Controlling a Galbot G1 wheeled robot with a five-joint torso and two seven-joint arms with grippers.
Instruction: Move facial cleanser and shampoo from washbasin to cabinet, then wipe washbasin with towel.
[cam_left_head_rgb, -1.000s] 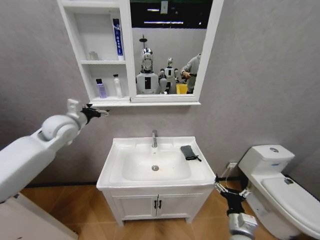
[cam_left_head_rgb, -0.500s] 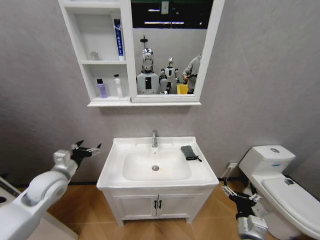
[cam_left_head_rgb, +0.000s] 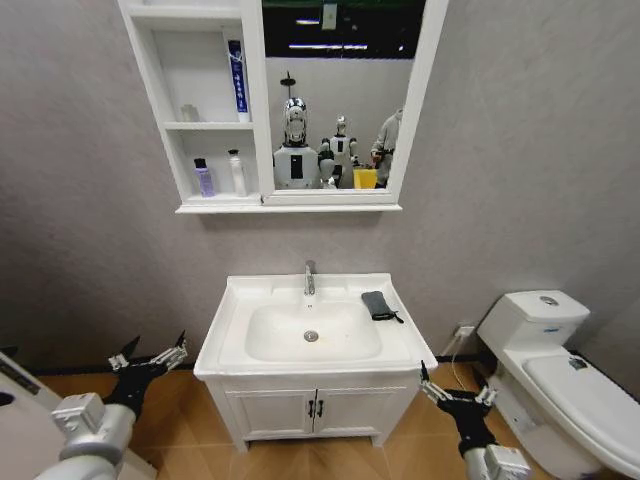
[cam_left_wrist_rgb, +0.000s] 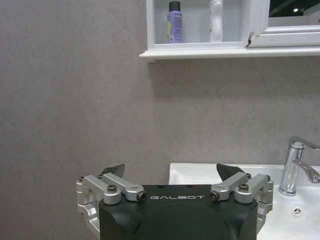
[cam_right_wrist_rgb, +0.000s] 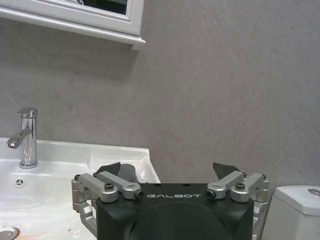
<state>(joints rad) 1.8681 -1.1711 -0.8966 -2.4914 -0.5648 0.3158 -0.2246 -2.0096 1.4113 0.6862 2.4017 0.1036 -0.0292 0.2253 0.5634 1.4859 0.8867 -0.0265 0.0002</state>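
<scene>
The left gripper (cam_left_head_rgb: 148, 358) hangs low beside the vanity, left of the washbasin (cam_left_head_rgb: 232, 345), its jaws spread wide with nothing between them. Up on the wall, the cabinet (cam_left_head_rgb: 257, 110) has two open shelves: the upper one holds one tall tube with a blue label (cam_left_head_rgb: 234, 78) and a small clear item (cam_left_head_rgb: 187, 111) too faint to name, and the lower one purple bottle with a dark cap (cam_left_head_rgb: 203, 178) beside one white bottle (cam_left_head_rgb: 236, 172). Judging by that pair, the cleanser and shampoo look already put away, so the wiping is what remains. The basin has one chrome tap (cam_left_head_rgb: 309, 277) at the back and one drain (cam_left_head_rgb: 311, 336) in the oval bowl. The single towel (cam_left_head_rgb: 376, 304), a small dark folded cloth, lies flat on the right rim of the basin with its short loop trailing toward the corner. It should be light and limp, likely to sag and unfold if lifted by an edge, so a pinch down through the middle of the folded layers seems the safest hold; the glazed rim beneath looks slick, so the cloth may slide under a sideways push. The right gripper (cam_left_head_rgb: 456, 394) sits low by the vanity's right front corner, between it and the one white toilet (cam_left_head_rgb: 560, 375), jaws likewise wide apart and empty, well below the towel.
</scene>
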